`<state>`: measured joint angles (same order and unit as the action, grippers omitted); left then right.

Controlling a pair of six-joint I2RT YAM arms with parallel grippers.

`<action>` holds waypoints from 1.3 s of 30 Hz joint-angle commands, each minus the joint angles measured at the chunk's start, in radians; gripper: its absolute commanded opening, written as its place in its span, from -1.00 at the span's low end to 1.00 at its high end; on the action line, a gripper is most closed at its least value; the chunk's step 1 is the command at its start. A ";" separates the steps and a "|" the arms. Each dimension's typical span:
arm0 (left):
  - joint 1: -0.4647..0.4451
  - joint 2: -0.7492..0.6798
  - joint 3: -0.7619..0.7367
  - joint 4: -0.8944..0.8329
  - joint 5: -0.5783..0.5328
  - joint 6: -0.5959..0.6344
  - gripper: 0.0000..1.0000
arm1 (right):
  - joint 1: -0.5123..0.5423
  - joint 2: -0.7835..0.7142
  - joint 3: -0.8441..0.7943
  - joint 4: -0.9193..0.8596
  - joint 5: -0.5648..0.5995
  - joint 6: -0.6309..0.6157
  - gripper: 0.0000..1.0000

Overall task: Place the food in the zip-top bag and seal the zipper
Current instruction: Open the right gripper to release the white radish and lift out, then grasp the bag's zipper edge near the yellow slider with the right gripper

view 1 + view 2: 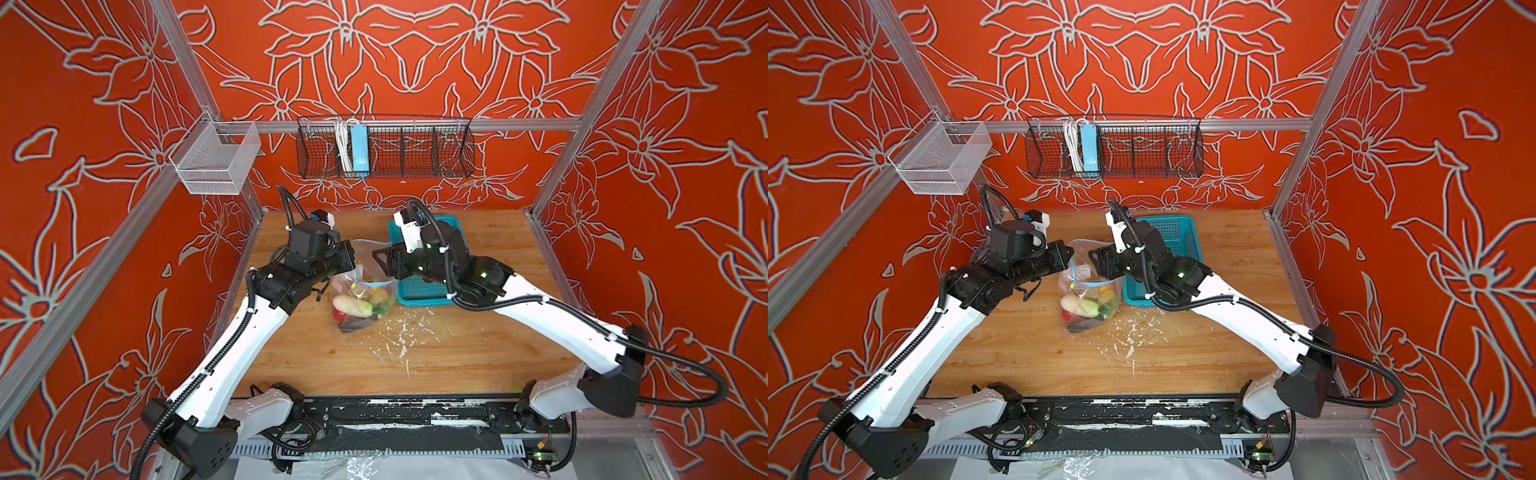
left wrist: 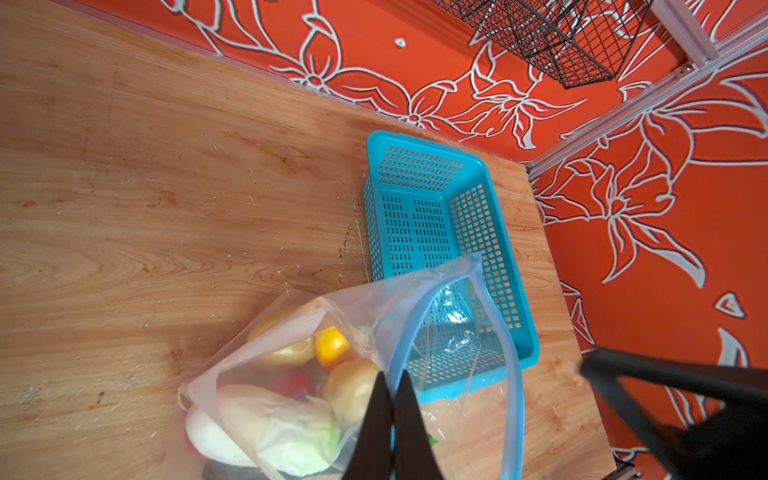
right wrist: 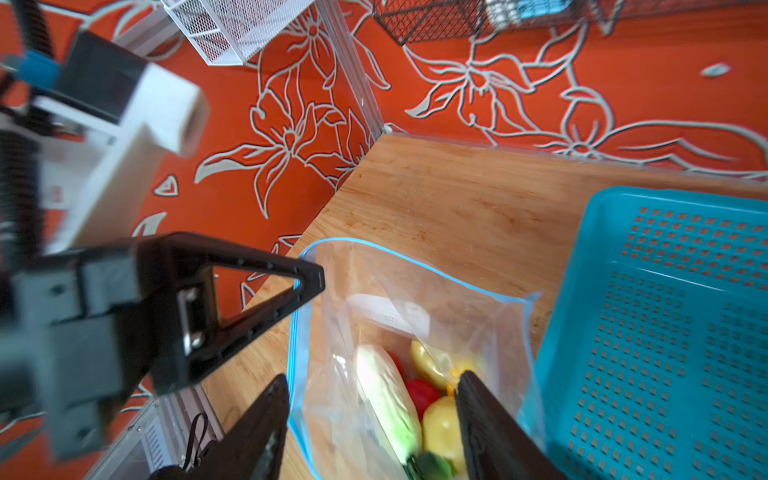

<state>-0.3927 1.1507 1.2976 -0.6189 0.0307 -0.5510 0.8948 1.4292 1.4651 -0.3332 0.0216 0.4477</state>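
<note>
In both top views my zip-top bag with the food sits mid-bench, just beside the teal basket. Left wrist view: my left gripper is pinched tight on the bag's mouth, right at the zipper. Right wrist view: my right gripper is spread wide over the mouth, gripping nothing.

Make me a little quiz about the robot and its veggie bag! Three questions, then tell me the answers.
1. True or false: food lies in the teal basket.
2. Which gripper pinches the zip-top bag at its rim? A: left gripper. B: right gripper. C: neither.
3. Fill in: the zipper along the bag's mouth is ___.

Key:
1. False; the food is inside the bag.
2. A.
3. Open.
</note>
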 commanded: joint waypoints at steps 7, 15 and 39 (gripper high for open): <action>-0.071 0.093 0.069 0.005 0.022 0.007 -1.00 | -0.028 -0.134 -0.157 -0.144 -0.071 -0.208 0.36; -0.107 0.155 0.112 -0.011 0.032 0.020 -1.00 | -0.028 -0.137 -0.142 -0.208 -0.236 -0.406 0.36; -0.157 0.279 0.230 -0.076 0.064 0.048 -1.00 | -0.028 0.042 -0.071 -0.161 -0.263 -0.638 0.09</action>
<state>-0.5392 1.4239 1.4986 -0.6926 0.0643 -0.5133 0.8635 1.4368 1.3792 -0.4923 -0.2192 -0.1478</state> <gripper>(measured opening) 0.049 0.549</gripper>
